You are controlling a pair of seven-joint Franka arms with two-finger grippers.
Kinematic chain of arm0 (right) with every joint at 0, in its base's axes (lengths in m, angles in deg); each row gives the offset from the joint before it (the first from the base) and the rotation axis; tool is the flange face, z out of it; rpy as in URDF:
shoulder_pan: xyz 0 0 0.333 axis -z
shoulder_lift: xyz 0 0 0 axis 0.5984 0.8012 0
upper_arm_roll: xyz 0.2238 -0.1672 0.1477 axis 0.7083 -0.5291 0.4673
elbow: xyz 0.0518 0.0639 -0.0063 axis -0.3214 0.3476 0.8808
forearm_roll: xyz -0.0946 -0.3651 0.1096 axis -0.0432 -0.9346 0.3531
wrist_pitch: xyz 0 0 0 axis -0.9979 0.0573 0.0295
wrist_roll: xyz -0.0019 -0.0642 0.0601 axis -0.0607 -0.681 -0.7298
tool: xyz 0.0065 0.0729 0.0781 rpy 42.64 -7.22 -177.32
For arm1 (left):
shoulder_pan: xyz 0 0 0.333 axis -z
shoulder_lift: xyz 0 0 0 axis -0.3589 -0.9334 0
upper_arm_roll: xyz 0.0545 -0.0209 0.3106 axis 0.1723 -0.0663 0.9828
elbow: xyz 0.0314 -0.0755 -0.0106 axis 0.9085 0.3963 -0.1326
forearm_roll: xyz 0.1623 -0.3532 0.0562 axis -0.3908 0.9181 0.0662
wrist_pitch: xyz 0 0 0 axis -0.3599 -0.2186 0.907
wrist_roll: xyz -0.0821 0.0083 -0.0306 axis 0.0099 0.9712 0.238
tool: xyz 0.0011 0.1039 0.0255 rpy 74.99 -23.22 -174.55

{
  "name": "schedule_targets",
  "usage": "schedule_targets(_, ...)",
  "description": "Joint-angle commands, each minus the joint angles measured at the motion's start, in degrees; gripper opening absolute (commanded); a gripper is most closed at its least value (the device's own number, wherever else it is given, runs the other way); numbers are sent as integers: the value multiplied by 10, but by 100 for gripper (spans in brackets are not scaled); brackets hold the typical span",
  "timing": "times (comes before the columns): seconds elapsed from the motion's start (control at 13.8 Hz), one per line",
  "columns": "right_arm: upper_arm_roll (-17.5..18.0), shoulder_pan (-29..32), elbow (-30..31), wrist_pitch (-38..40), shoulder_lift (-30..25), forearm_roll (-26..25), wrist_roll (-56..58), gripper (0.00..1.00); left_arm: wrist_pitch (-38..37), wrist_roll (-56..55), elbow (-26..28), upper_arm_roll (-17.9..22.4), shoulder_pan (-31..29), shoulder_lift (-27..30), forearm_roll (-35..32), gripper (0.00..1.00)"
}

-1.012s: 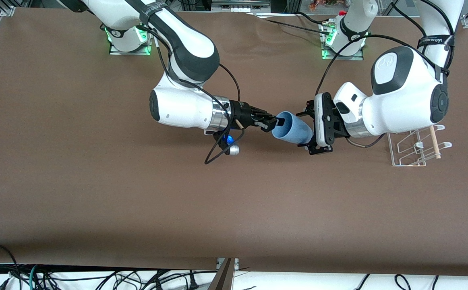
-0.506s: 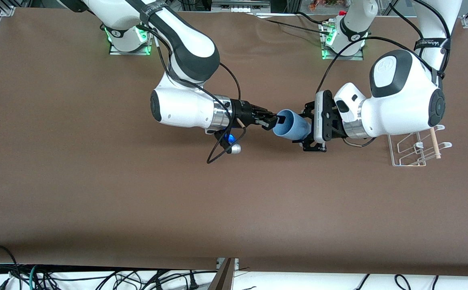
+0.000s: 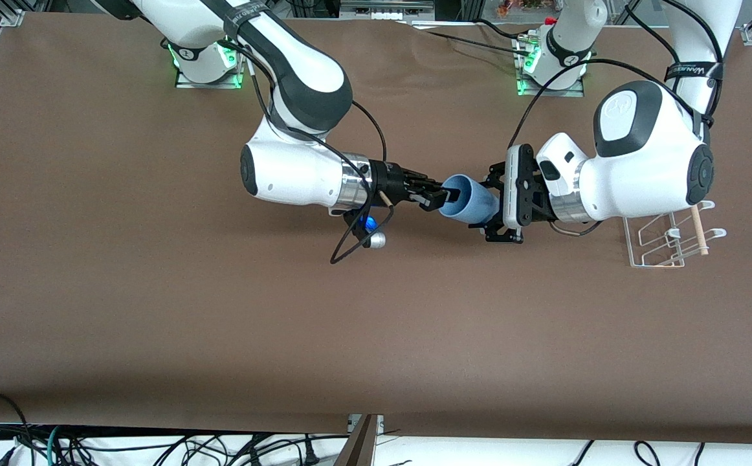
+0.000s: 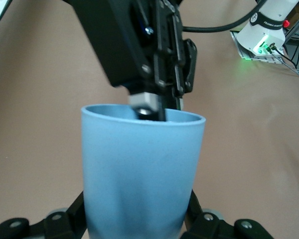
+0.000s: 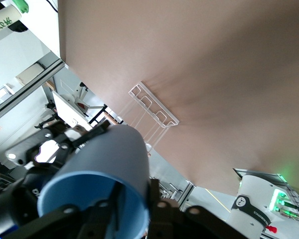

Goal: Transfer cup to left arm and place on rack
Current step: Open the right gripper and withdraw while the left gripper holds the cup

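Observation:
The light-blue cup point(image 3: 470, 200) hangs on its side in the air over the middle of the table, between the two grippers. My right gripper point(image 3: 444, 194) is opening at its rim, one finger inside the mouth and one outside, as the right wrist view point(image 5: 134, 209) shows. My left gripper point(image 3: 489, 208) straddles the cup's base end, and its fingers press both sides of the cup point(image 4: 142, 174) in the left wrist view. The white wire rack point(image 3: 670, 243) with its wooden dowel point(image 3: 698, 228) stands at the left arm's end of the table, partly under the left arm.
A black cable loop and a small silver piece point(image 3: 373, 241) hang under the right wrist. The two green-lit arm bases point(image 3: 208, 58) point(image 3: 547, 65) stand along the table's edge farthest from the front camera. The rack also shows in the right wrist view point(image 5: 152, 107).
My left gripper has moved in over the cup's base and its fingers have narrowed onto it. The cup has tilted slightly. The right gripper has begun to open.

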Motion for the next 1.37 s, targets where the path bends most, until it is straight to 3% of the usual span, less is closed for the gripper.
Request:
schedule_targets(0.0,3,13,-14,2,3,10,7,100,-16,20,4,-1,-6,6,8,9)
schedule_targets(0.14,1,17,-19,3,3,9,7,100,-28,20,5,5,-9,8,6,9)
schedule_targets(0.29,0,32,-21,21,-2,4,6,100,-34,14,3,7,-25,11,-39,7)
schedule_targets(0.51,-6,73,-22,101,-20,-6,7,100,-59,-30,-2,10,-45,11,-103,6)
schedule_targets(0.8,-10,164,-30,243,-52,-114,75,100,-105,-90,-4,20,-62,20,-226,6)
schedule_targets(1.01,-55,192,-25,345,-74,-227,181,100,-134,-152,-17,20,-64,23,-343,6)
schedule_targets(1.16,-100,195,8,361,-101,-295,236,100,-143,-178,-19,18,-61,23,-417,6)
schedule_targets(1.3,-113,215,47,361,-128,-379,304,100,-163,-193,-24,18,-60,23,-445,6)
